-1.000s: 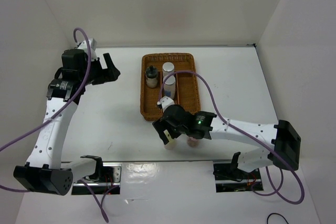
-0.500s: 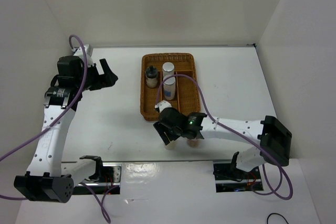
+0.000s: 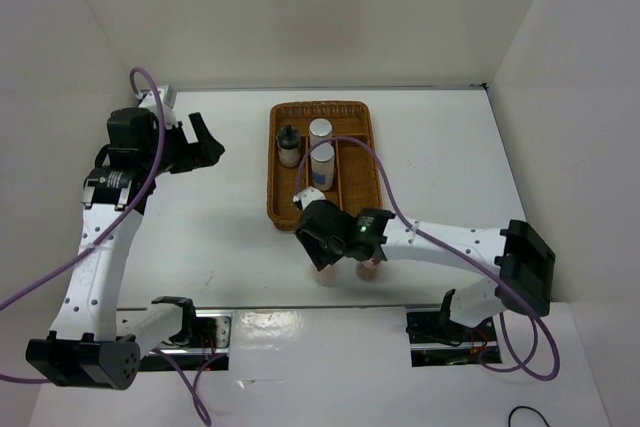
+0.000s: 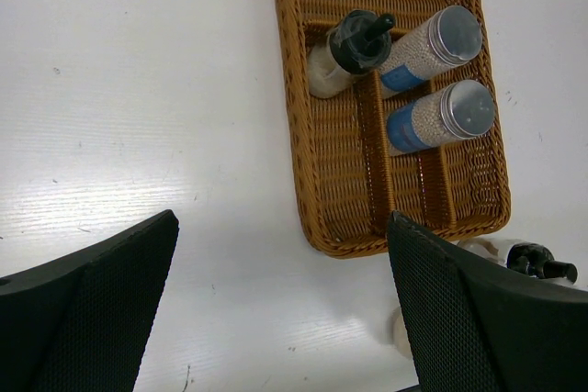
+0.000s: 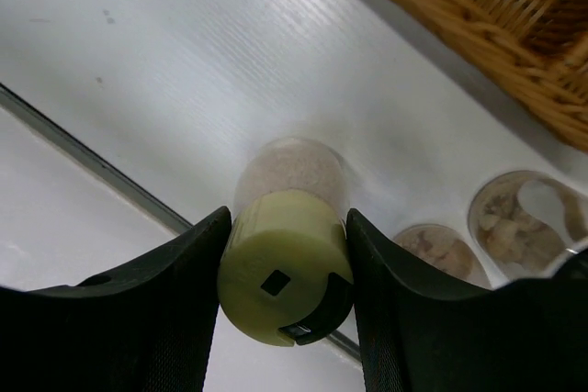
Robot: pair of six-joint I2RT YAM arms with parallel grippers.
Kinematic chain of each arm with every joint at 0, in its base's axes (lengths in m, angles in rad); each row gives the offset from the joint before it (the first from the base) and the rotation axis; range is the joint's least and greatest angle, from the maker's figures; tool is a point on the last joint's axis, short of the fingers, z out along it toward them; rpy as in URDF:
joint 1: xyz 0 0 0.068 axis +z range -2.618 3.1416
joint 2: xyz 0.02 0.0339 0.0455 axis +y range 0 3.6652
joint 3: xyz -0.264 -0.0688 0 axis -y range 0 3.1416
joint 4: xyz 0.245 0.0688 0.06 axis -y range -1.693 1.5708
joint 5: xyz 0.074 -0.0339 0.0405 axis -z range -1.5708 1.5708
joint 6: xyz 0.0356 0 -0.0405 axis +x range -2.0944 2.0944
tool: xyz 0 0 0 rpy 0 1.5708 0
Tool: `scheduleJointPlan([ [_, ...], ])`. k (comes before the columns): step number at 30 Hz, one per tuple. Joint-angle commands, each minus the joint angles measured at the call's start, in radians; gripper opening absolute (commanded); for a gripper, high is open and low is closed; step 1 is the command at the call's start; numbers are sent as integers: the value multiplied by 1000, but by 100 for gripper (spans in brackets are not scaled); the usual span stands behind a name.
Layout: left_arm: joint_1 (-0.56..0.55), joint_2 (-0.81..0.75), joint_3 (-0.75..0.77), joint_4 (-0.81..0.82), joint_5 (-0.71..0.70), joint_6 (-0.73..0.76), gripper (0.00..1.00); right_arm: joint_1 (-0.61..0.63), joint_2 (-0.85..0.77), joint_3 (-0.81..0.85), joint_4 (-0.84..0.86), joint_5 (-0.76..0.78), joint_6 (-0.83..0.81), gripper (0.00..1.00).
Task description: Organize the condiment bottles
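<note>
White surface (image 3: 200,237), near edge: my right claw (image 3: 322,245) was clenched on the yellow-green-capped jar (image 5: 285,273).
My fingers pinched only the cap, high on the jar, so the body could have swung or slipped as I lifted. The pink-capped jar (image 3: 369,269) stood just beside it and a careless sweep might have toppled it. Beyond lay the wicker tray (image 3: 275,209), its near rim ready to catch a low carry. Three jars already stood inside it. Farthest off, my left claw (image 3: 207,137) hung released over the surface.
</note>
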Motion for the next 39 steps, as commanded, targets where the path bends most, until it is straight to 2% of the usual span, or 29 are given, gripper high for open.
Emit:
scheduleJointPlan([
  [1, 5, -29, 1, 35, 20, 19, 100, 9, -112, 146, -72, 62, 8, 31],
  [4, 5, -29, 1, 35, 20, 19, 100, -43, -181, 235, -151, 110, 8, 31],
  [7, 5, -38, -8, 35, 40, 10, 100, -177, -234, 310, -180, 119, -12, 31],
  [10, 15, -47, -39, 46, 49, 1, 100, -347, -284, 330, -107, 76, -45, 31],
  [11, 15, -48, -51, 46, 49, 1, 100, -455, -284, 343, -90, 53, -56, 31],
  [13, 15, -48, -51, 46, 49, 1, 100, -571, -284, 343, -31, -40, -67, 30],
  [15, 15, -48, -63, 46, 58, 1, 100, -704, -240, 343, 28, -99, -67, 28],
  [16, 15, -48, -74, 46, 58, 1, 100, -729, -217, 343, 41, -99, -76, 28],
  [25, 15, -48, -134, 92, 114, -29, 100, -757, 94, 462, 168, -96, -85, 28],
  [33, 15, 11, -134, 120, 135, -29, 100, -757, 346, 611, 168, -64, -130, 28],
  [39, 51, 95, -79, 95, 144, 10, 100, -757, 472, 705, 147, -50, -141, 33],
])
